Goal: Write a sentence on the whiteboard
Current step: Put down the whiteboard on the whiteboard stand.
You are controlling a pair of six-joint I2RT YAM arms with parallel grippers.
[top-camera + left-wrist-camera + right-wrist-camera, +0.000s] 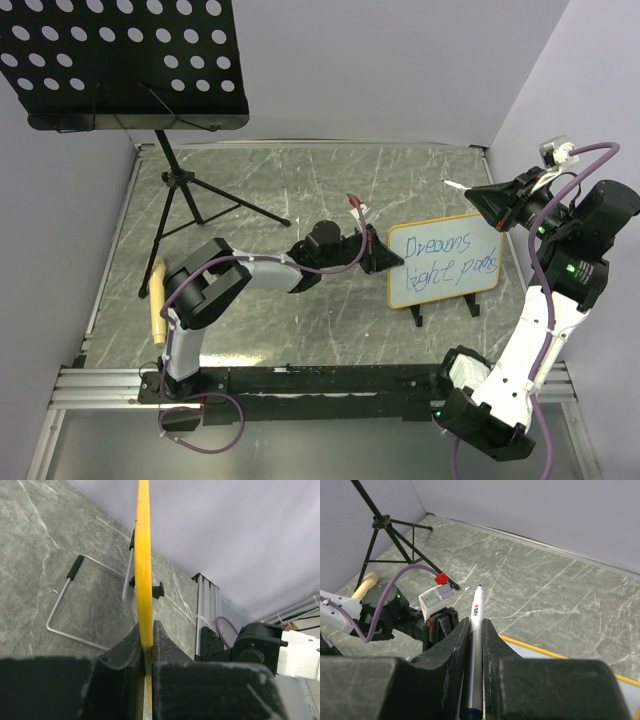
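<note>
The whiteboard point(445, 262) stands tilted on its feet right of centre, its yellow frame edge point(144, 570) seen end-on in the left wrist view. The sentence point(440, 257) fills it in two blue handwritten lines. My left gripper point(383, 257) is shut on the board's left edge, the frame pinched between its fingers point(161, 640). My right gripper point(480, 198) hovers above the board's upper right corner, shut on a white marker point(476, 625). The marker's tip point(452, 185) points left, clear of the board. The board's yellow rim point(555, 655) shows just below that gripper.
A black perforated music-stand tray point(125, 60) fills the far left, with its tripod legs point(190, 200) spread on the grey marble table. A wooden-handled object point(157, 300) lies by the left edge. The board's wire support point(65, 600) reaches out behind it. Walls close the back and sides.
</note>
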